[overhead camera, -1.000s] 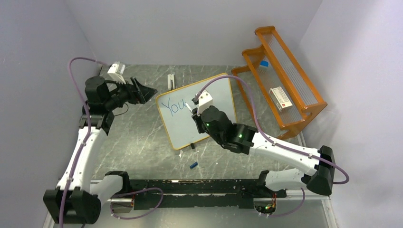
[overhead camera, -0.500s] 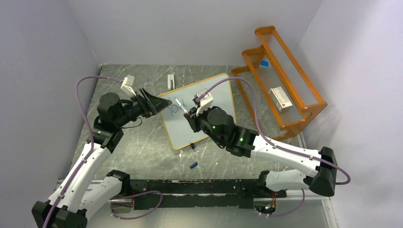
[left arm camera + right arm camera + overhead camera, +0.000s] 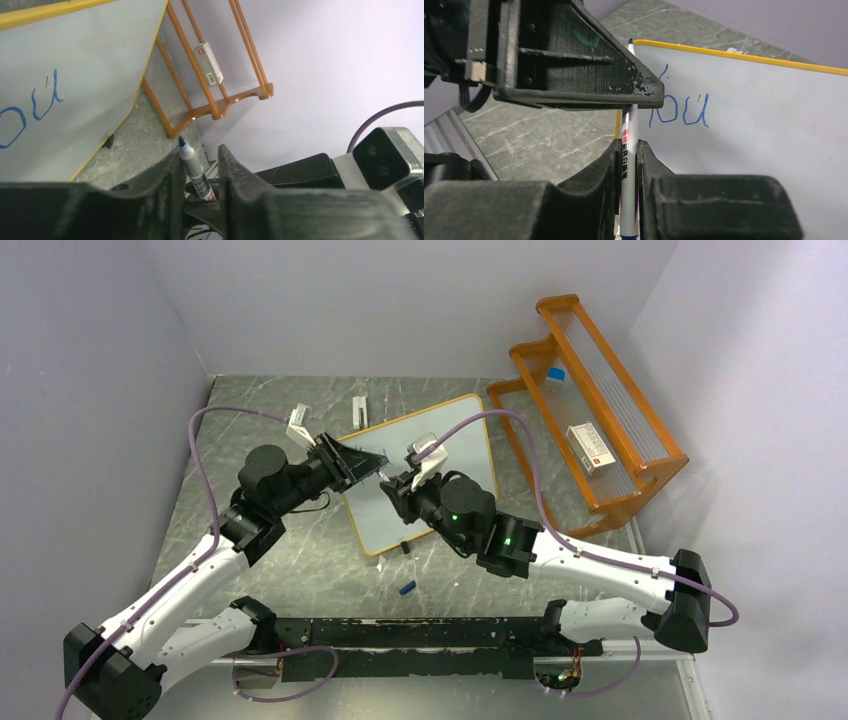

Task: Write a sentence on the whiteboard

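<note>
The right gripper [image 3: 628, 146] is clamped on the barrel of a marker [image 3: 629, 167], whose blue tip points toward the left gripper. The left gripper [image 3: 200, 150] straddles the tip end. Its jaws stand narrowly apart, with a sliver of gap showing against one finger, so it does not yet look like a firm pinch.

A second ago the picture was different. The right arm held the marker above the board beside the word "You" [image 3: 684, 107], and the left arm hung near the board's left edge with its jaws spread wide. Since then the right arm has lifted the pen a little and carried it leftward. The left arm has swung in over the board's left edge and drawn its jaws in around the pen.

The whiteboard [image 3: 385, 520] lies flat and askew on the table [image 3: 300, 540], directly beneath both grippers, with the orange rack [image 3: 600, 430] off to its right.

Writing appears paused for a handover or a re-grip. With one word down, the sentence is far from finished.
</note>
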